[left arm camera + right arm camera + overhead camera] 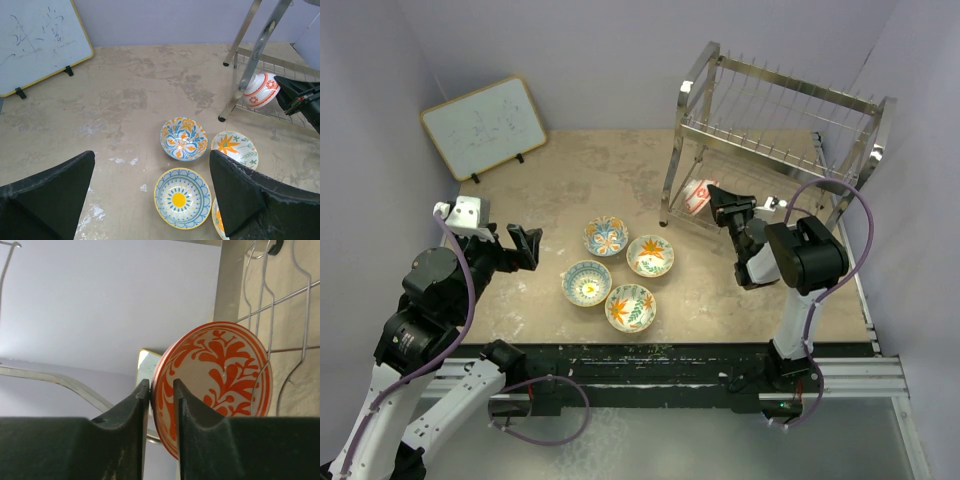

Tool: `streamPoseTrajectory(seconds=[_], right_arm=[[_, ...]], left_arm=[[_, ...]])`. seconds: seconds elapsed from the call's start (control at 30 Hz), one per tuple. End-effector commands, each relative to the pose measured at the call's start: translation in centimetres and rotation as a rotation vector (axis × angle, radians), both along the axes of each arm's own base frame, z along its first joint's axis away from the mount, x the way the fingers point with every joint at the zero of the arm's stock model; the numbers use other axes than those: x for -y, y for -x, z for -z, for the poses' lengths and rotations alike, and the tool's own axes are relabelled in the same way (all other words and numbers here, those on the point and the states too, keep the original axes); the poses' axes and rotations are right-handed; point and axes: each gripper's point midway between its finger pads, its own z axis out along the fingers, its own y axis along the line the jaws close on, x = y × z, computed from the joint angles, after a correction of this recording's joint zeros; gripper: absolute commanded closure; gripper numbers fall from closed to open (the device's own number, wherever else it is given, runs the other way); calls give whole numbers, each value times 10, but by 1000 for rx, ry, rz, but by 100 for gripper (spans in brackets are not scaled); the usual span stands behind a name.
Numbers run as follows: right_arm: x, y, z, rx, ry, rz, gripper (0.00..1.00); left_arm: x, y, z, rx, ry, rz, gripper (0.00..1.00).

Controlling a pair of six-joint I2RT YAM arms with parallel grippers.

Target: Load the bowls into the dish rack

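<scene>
**Visitor:** One table (590,170) carries everything. What is the largest fixture on it?

**Technician:** The dish rack (780,125), at the far right. It has two wire tiers, and the parallel wires are there to keep a bowl standing on edge.

**Visitor:** And the arms?

**Technician:** The right gripper (725,207) reaches into the lower tier. The left gripper (523,245) hangs over the near left of the table with its fingers spread wide and nothing in them. I judge it is waiting out of the way.

**Visitor:** Where are the bowls?

**Technician:** Four bowls (606,236) sit face-up in a tight cluster mid-table. The red-orange bowl (215,375) stands on edge in the lower tier.

**Visitor:** Is it gripped?

**Technician:** The right fingers (125,440) straddle its rim with a narrow gap, one outside and one inside. I cannot tell whether they press on it or merely flank it.
</scene>
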Motion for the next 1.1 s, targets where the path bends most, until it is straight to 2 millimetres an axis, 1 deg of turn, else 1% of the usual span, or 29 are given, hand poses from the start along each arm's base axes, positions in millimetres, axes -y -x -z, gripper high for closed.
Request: streamPoseTrajectory(seconds=[0.0, 0.13, 0.23, 0.3, 0.43, 0.6, 0.63, 0.67, 0.73, 0.77, 0.87, 0.93, 1.07], right_arm=[[26, 6, -50, 176, -18, 103, 70], [39, 13, -46, 142, -21, 166, 67], [44, 18, -48, 133, -9, 187, 65], [47, 21, -46, 120, -6, 203, 61], [50, 24, -46, 103, 14, 220, 61], [42, 16, -54, 76, 119, 187, 58], [41, 12, -57, 57, 147, 186, 57], [40, 7, -54, 10, 184, 185, 55], [32, 1, -55, -68, 278, 161, 54], [29, 0, -61, -80, 313, 155, 53], [24, -1, -58, -160, 406, 140, 51], [20, -4, -53, -220, 460, 114, 49], [8, -6, -44, -258, 510, 55, 49]], left_arm=[[-3, -1, -13, 44, 4, -11, 1], [-3, -1, -14, 44, 6, -12, 1], [-2, -2, -13, 42, 4, -9, 1], [-1, -2, -14, 44, 8, -6, 1], [-1, -1, -13, 43, 8, -5, 1], [-2, -2, -12, 40, 7, -9, 1], [-2, -1, -12, 40, 9, -8, 1], [-2, -1, -12, 40, 11, -9, 1], [-2, -1, -12, 40, 13, -7, 1], [-1, -1, -12, 40, 13, -6, 1], [-1, -2, -11, 40, 15, -5, 1], [1, -2, -11, 38, 16, 0, 1], [1, -2, -12, 41, 17, 5, 1]])
